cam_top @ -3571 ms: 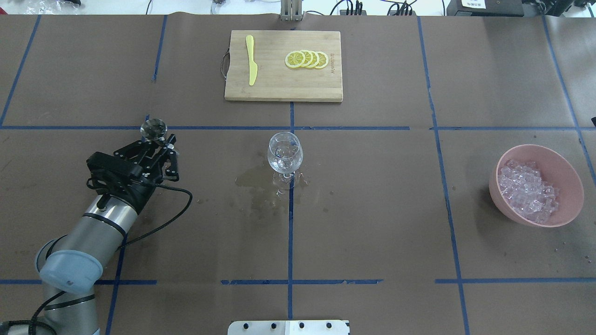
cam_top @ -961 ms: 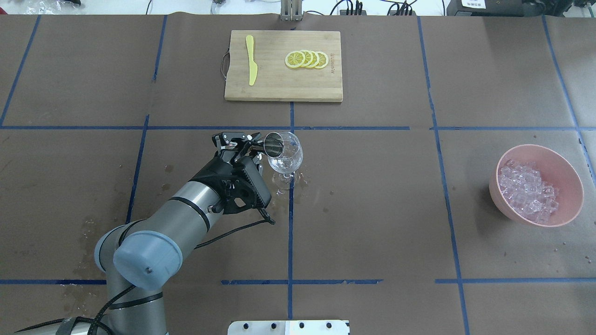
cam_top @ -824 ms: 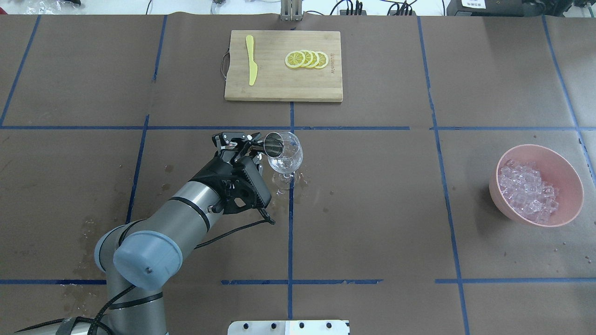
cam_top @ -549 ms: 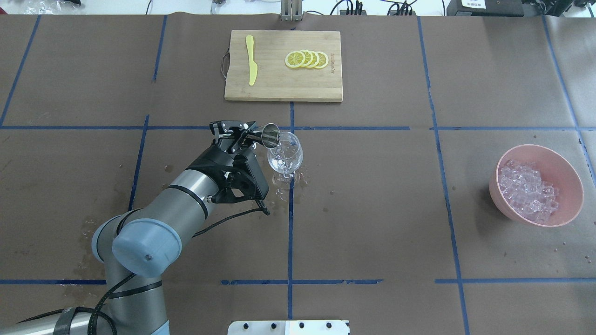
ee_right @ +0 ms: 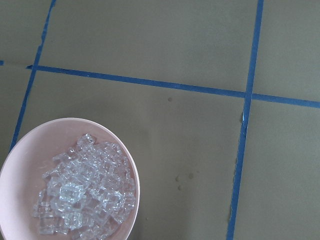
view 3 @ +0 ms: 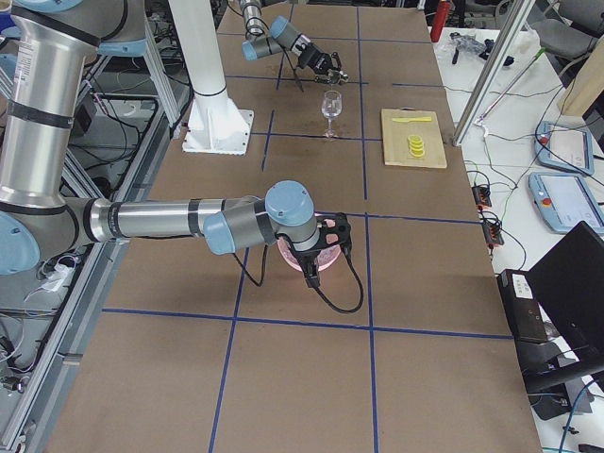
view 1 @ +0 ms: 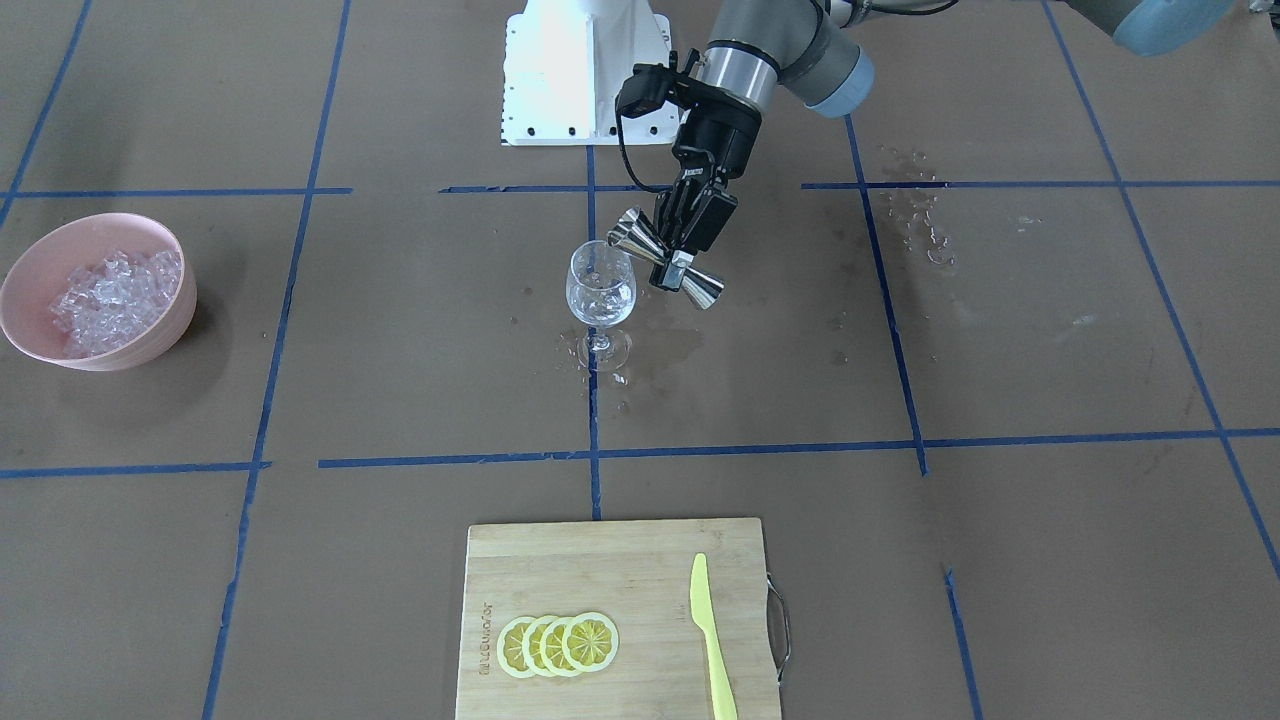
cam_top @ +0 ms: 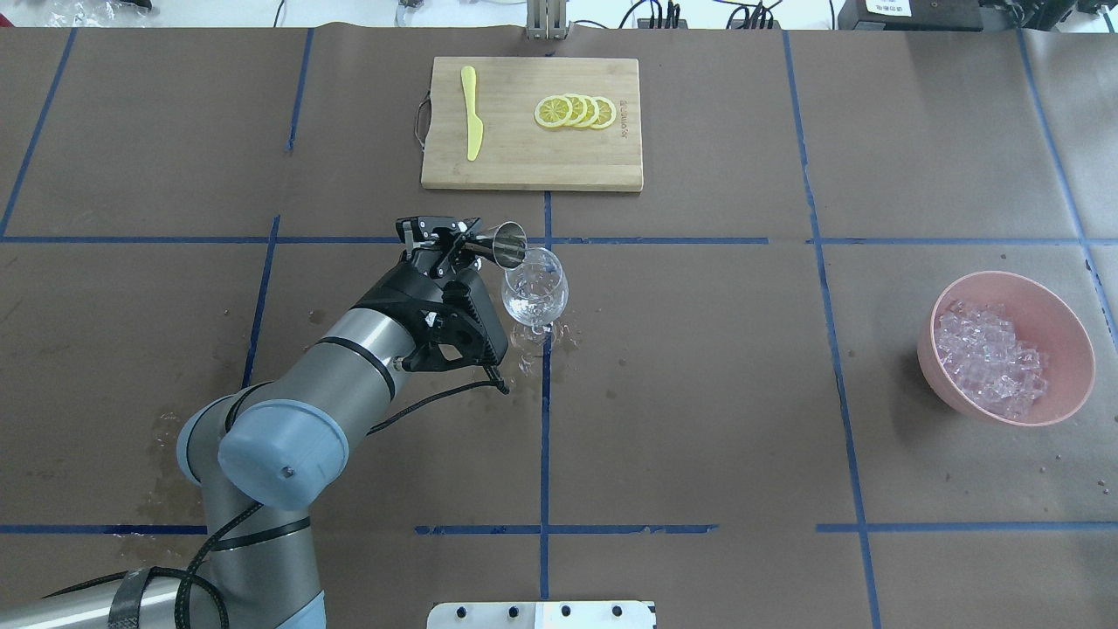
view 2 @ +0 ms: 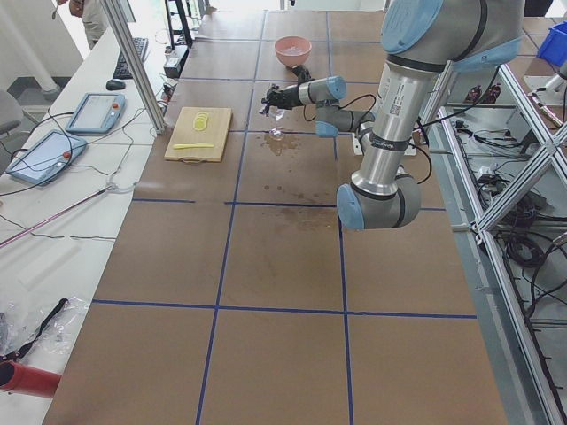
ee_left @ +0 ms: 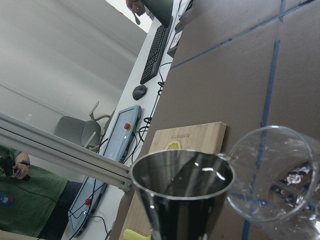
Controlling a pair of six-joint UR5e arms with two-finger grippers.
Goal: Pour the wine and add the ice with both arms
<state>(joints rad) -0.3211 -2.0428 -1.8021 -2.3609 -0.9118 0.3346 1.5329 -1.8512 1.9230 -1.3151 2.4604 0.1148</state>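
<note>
A clear wine glass (cam_top: 534, 293) stands upright at the table's middle, and a little clear wine (view 1: 600, 305) lies in its bowl. My left gripper (cam_top: 465, 246) is shut on the waist of a steel jigger (view 1: 665, 262). The jigger is tipped on its side, with its mouth (ee_left: 182, 175) just beside the glass rim (ee_left: 272, 175). The ice (cam_top: 991, 358) fills a pink bowl (cam_top: 1061, 336) at the right. My right gripper (view 3: 321, 247) hovers beside that bowl. It shows only in the exterior right view, so I cannot tell its state. Its wrist camera looks down on the ice (ee_right: 85, 195).
A wooden cutting board (cam_top: 531, 166) at the far middle carries lemon slices (cam_top: 575, 111) and a yellow knife (cam_top: 472, 114). Wet patches (view 1: 660, 360) darken the paper around the glass foot, and droplets (view 1: 915, 200) lie farther toward my left. The white pedestal (view 1: 585, 70) stands at the near edge.
My left gripper carried the jigger from the table's left to the glass and tipped it over the rim. In the last second the jigger's mouth drew back slightly from the rim.
</note>
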